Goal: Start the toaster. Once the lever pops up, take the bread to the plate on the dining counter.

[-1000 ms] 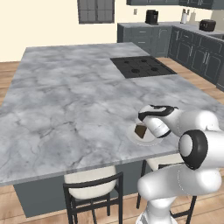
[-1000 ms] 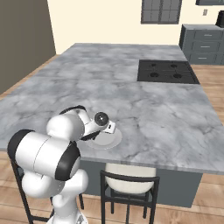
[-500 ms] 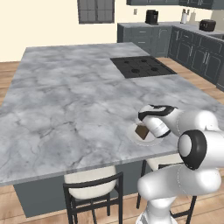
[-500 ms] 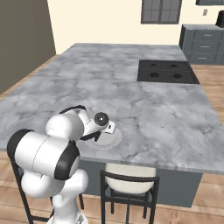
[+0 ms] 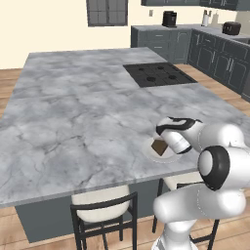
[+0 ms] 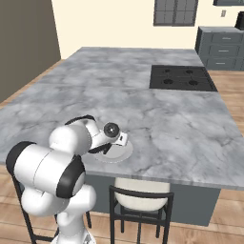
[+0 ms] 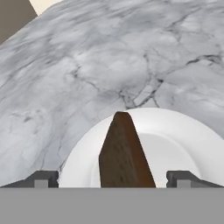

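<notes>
Bread over the plate at the dining counter's near edge

The dark brown bread [image 7: 124,154] slice stands between the wide-spread fingers [image 7: 41,179], neither pad touching it, over the white plate [image 7: 175,135]. The gripper [image 5: 163,145] hovers low; beyond the fingertips the dining counter [image 5: 83,107] stretches bare toward the cooktop [image 5: 158,74].

One plate [image 7: 175,144], one bread [image 7: 122,153], two stools [image 5: 105,215].

Two cushioned stools [image 5: 103,215] [image 6: 141,202] stand at near counter edge. Black coffee machine [image 5: 169,18] on far worktop, window [image 5: 107,11] above left.
</notes>
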